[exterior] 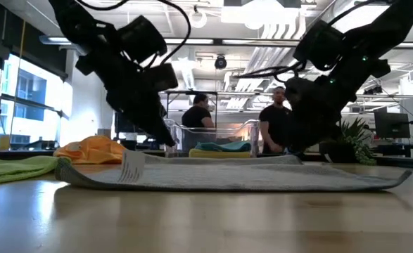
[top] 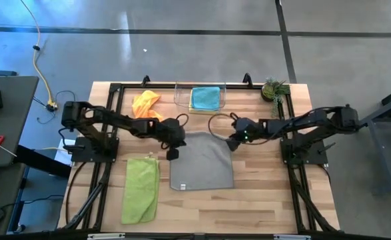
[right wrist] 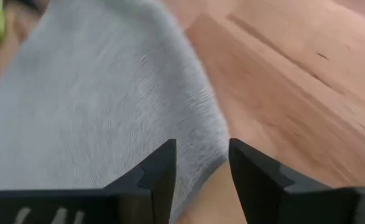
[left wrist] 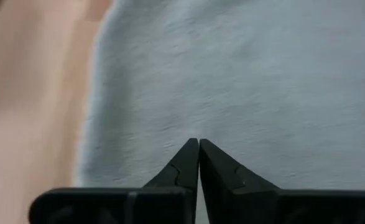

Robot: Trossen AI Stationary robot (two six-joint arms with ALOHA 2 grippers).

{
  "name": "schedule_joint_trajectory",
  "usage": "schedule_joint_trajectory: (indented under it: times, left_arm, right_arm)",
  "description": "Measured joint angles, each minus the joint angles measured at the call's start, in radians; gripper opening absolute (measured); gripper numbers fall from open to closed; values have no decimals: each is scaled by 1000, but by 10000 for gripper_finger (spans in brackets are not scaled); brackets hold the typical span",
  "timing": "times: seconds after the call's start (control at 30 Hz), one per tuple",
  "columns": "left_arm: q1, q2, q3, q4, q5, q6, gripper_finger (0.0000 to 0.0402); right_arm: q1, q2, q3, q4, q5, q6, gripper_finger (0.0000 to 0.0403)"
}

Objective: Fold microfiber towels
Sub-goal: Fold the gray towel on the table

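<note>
Grey towel (top: 202, 163) lies flat mid-table, spread out, label tag at its near edge. Left gripper (top: 173, 153) sits at the towel's left edge, fingers (left wrist: 188, 165) pinched together over the grey pile; no fabric is caught between them. Right gripper (top: 233, 143) is at the towel's far right corner, fingers (right wrist: 160, 168) apart with the corner lying loose between them, not clamped. Lime towel (top: 141, 189) lies as a long strip left of the grey one, near but apart. Orange towel (top: 146, 104) is bunched at the far left. Teal towel (top: 205, 97) is in the bin (top: 180, 97) at the far edge.
</note>
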State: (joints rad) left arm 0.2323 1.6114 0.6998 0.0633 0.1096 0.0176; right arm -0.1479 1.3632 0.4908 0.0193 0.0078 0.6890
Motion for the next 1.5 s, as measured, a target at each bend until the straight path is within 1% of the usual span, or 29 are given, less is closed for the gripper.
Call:
schedule_joint_trajectory:
  times: [0.13, 0.2, 0.27, 0.37, 0.43, 0.6, 0.7, 0.83, 0.9, 1.0, 1.1, 1.17, 1.23, 1.37, 1.43, 1.5]
  left_arm:
    - [-37, -18, 0, 34, 29, -41, 17]
    - [-60, -11, -4, 64, 29, -61, 17]
    - [-80, 16, -11, 108, 28, -73, 11]
    - [-101, 43, -17, 121, -5, -89, 2]
    - [-110, 60, -15, 134, -36, -94, 3]
    - [-132, 110, -15, 161, -37, -102, 1]
    - [-144, 141, -15, 170, -32, -104, 0]
    - [-158, 174, -12, 195, -36, -110, 0]
    - [-163, 181, -11, 200, -39, -114, 0]
    - [-169, 188, -11, 211, -52, -127, 0]
    - [-168, 189, -12, 219, -51, -138, 0]
    - [-168, 190, -12, 224, -49, -138, 0]
    - [-168, 187, -12, 221, -38, -138, 0]
    - [-176, 171, -14, 197, -4, -146, 0]
    - [-194, 171, -14, 195, 34, -162, 0]
    - [-221, 171, -14, 189, 39, -158, 0]
  right_arm:
    - [-49, 1, 0, -18, -13, 125, 163]
    - [-67, 10, 0, -11, -44, 173, 171]
    - [-76, 31, 0, -2, -71, 222, 173]
    - [-76, 80, 0, 24, -120, 287, 172]
    - [-68, 118, 0, 80, -123, 319, 170]
    - [-66, 188, 0, 267, -135, 327, 157]
    - [-66, 210, 0, 331, -136, 285, 136]
    - [-65, 198, 0, 368, -96, 196, 90]
    - [-58, 187, 0, 400, -63, 117, 64]
    - [-23, 166, 0, 436, -21, -47, 29]
    - [33, 160, 0, 443, 0, -205, 6]
    - [65, 160, 0, 431, 3, -241, 3]
    - [85, 159, 0, 390, 20, -213, 9]
    - [106, 152, 0, 296, 70, -134, 41]
    - [134, 158, 0, 270, 66, -136, 58]
    - [173, 169, 0, 241, 61, -149, 66]
